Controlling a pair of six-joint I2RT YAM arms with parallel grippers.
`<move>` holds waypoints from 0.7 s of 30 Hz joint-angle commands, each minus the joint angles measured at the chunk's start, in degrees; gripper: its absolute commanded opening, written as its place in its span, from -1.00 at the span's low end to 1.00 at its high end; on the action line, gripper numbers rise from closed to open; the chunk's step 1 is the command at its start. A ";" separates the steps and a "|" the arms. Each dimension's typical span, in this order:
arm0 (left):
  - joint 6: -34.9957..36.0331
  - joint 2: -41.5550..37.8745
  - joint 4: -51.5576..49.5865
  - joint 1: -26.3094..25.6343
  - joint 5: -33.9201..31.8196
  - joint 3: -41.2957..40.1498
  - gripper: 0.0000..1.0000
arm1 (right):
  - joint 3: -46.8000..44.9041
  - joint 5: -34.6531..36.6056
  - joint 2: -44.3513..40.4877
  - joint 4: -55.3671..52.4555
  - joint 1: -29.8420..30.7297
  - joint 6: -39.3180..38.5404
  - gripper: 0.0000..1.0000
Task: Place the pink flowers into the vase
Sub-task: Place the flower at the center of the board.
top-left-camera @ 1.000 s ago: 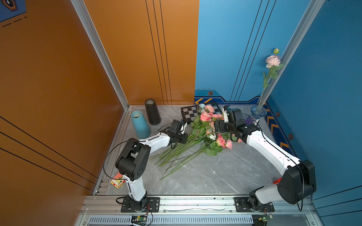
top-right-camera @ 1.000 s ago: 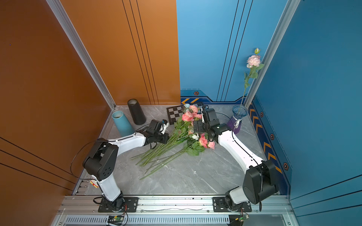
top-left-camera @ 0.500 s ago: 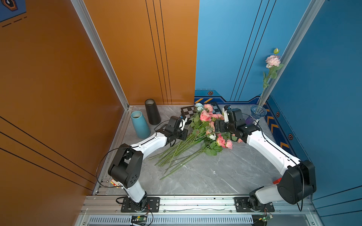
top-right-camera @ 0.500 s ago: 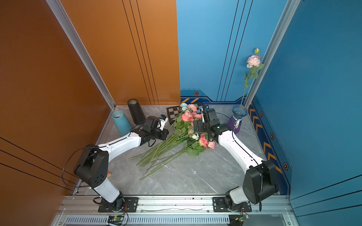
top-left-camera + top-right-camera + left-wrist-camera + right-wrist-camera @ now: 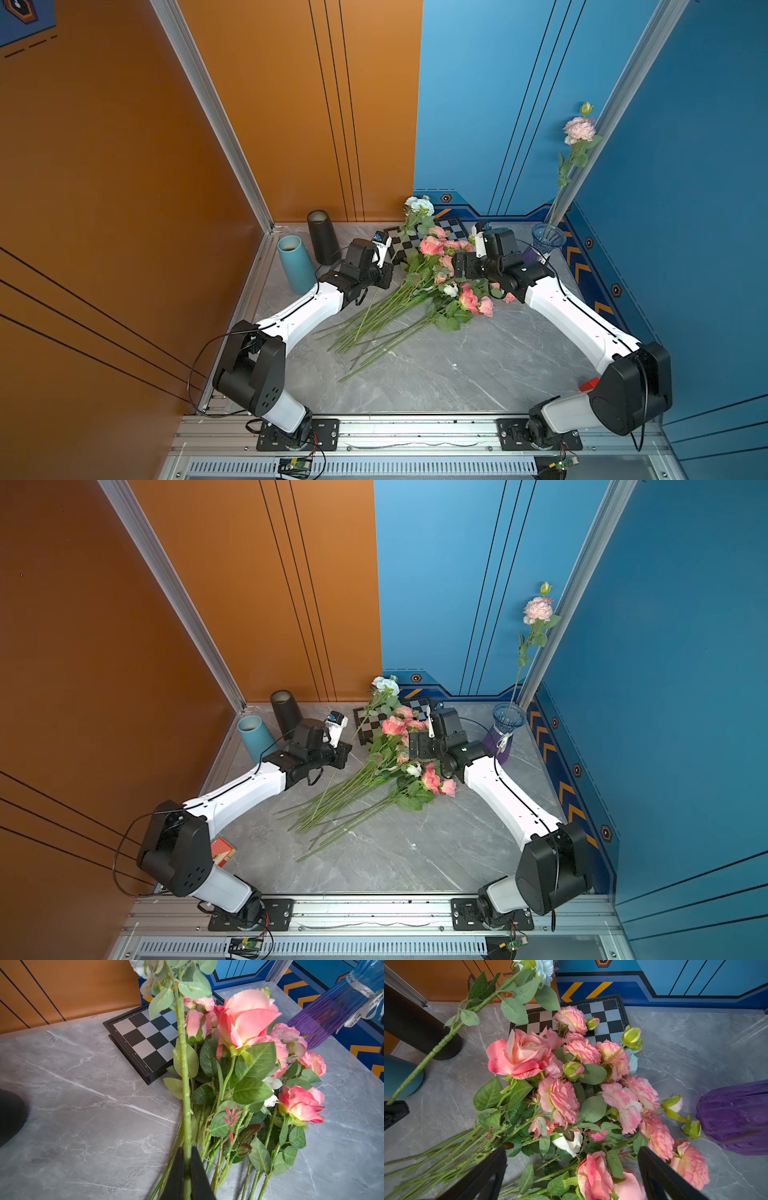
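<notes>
As left gripper [image 5: 187, 1154], clamped on pale flower stem [image 5: 183, 1053], has risen | right gripper [image 5: 572, 1150] wide above pink flowers [image 5: 560, 1097]

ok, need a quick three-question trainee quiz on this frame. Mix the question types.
1. True or false: the right gripper is shut.
2. The stem clamped in the left gripper ends in a bloom of which colour? A pink, B pale blue, C yellow.
3. How many flowers stand in the vase?

Key: 1 false, its jaws stand wide over the pile. 2 B. 3 one, a pink flower.
</notes>
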 commanded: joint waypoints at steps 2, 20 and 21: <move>3.25 0.11 -4.72 0.65 -3.81 1.85 -1.00 | 1.72 -1.30 -0.27 0.54 -0.14 1.26 1.00; 3.12 7.12 -11.36 1.59 -19.24 -2.68 -1.00 | 0.34 -2.44 0.54 1.16 -0.51 0.95 1.00; 2.80 7.66 -11.98 1.63 -19.04 -2.53 -1.00 | 0.20 -2.53 0.54 1.25 -0.66 1.01 1.00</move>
